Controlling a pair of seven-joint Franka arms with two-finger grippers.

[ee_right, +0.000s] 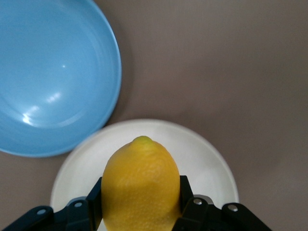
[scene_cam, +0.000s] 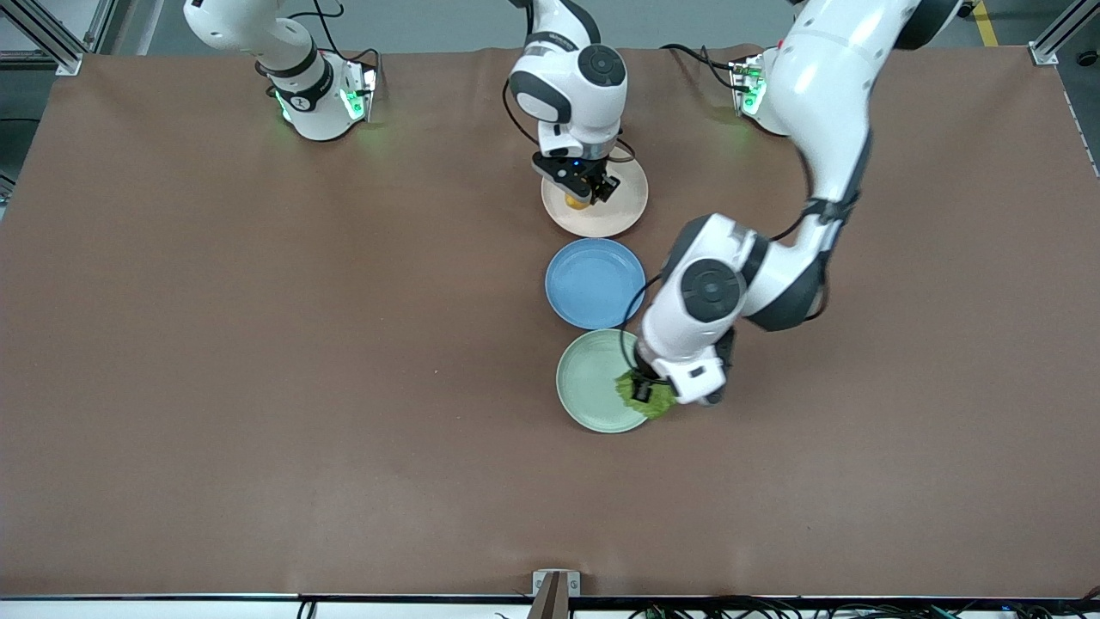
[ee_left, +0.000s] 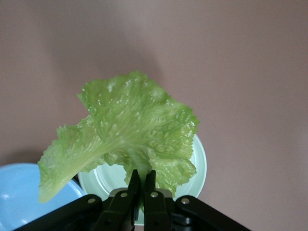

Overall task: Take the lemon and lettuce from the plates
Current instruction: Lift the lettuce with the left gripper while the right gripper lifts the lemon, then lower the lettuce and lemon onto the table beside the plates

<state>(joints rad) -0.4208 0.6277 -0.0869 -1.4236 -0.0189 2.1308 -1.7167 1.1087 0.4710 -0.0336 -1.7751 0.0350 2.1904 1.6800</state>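
My left gripper (scene_cam: 643, 391) is shut on the crinkled green lettuce (scene_cam: 646, 399) and holds it above the edge of the mint green plate (scene_cam: 593, 378). In the left wrist view the lettuce (ee_left: 127, 132) hangs from my left gripper (ee_left: 142, 179) over the mint plate (ee_left: 198, 168). My right gripper (scene_cam: 583, 196) is shut on the yellow lemon (scene_cam: 576, 203) over the pinkish-cream plate (scene_cam: 614, 211). In the right wrist view the lemon (ee_right: 140, 185) sits in my right gripper (ee_right: 140, 195), above the cream plate (ee_right: 202, 154).
A blue plate (scene_cam: 595, 283) lies between the two other plates; it also shows in the right wrist view (ee_right: 53, 77) and the left wrist view (ee_left: 19, 192). The brown table cover (scene_cam: 258, 344) spreads wide toward the right arm's end.
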